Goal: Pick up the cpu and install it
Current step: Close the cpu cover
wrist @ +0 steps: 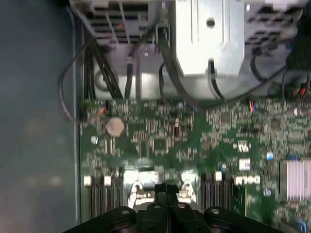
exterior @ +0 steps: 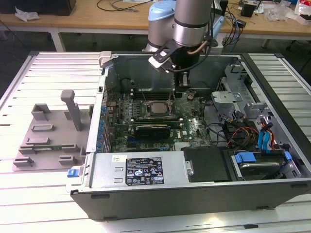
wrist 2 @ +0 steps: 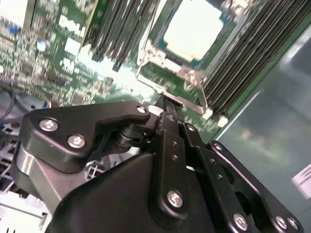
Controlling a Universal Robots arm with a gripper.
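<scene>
The cpu (exterior: 156, 108) lies flat in the motherboard socket inside the open computer case, its silver top facing up. It also appears in the second wrist view, cpu (wrist 2: 194, 24), framed by the socket's metal bracket. My gripper (exterior: 181, 89) hangs over the motherboard just to the exterior view's right of the socket, a little above the board. Its black fingers (wrist: 163, 190) are pressed together with nothing between them. In the second wrist view the gripper (wrist 2: 166, 103) ends close to the socket frame's corner, apart from the cpu.
The green motherboard (wrist: 160, 141) carries memory slots on both sides of the socket. A metal drive cage (exterior: 233, 92) and cables stand at the exterior view's right. A grey fixture tray (exterior: 48, 136) lies on the table outside the case, at the exterior view's left.
</scene>
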